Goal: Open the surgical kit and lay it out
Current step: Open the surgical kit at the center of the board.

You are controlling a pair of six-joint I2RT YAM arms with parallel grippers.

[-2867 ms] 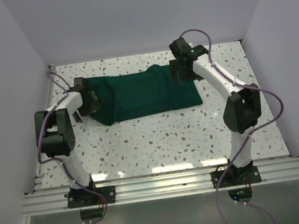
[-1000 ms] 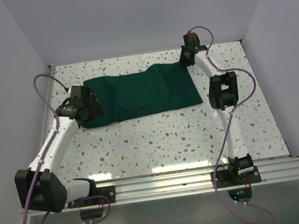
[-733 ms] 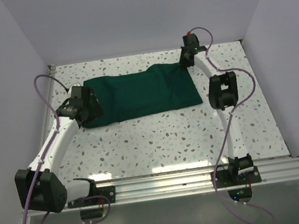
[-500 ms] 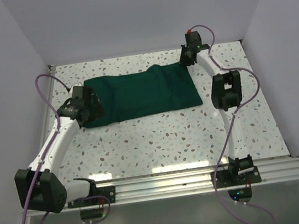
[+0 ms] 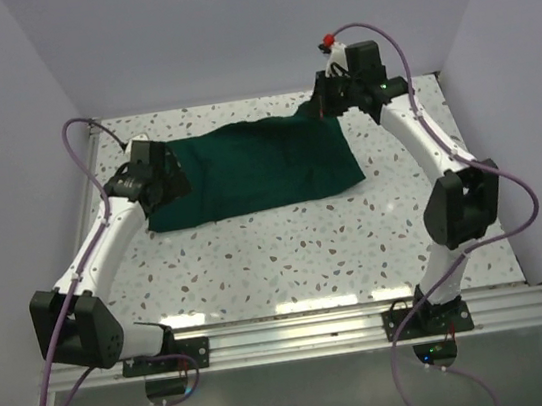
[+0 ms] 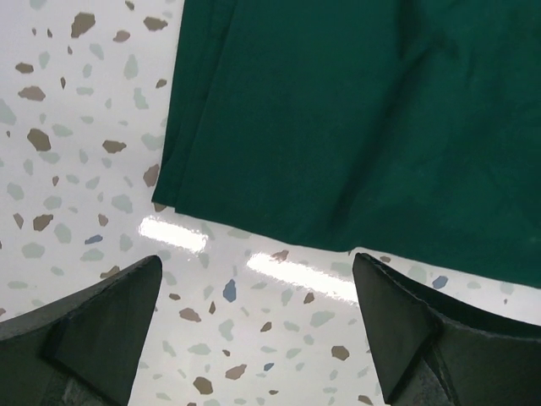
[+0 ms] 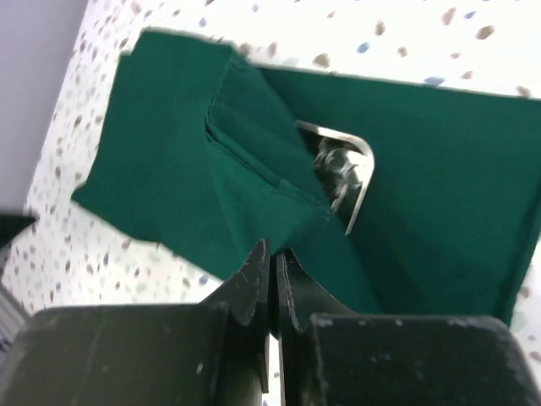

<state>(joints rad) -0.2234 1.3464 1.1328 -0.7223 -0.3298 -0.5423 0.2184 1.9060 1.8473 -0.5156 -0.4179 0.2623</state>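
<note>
Once right arm swung up and back, right gripper hangs over wrap's 1 o'clock corner, fingers clenched on fold of dark green cloth wrap; that edge now tented off table. Wrist view: raised flap bares corner of steel tray, with shiny instruments inside too blurred to name. Left gripper spread wide, grasping nothing, over wrap's 8 o'clock corner. Judgement: later flap opening, left and right ends already spread; kit otherwise folded, lying at table's 12 o'clock.
</note>
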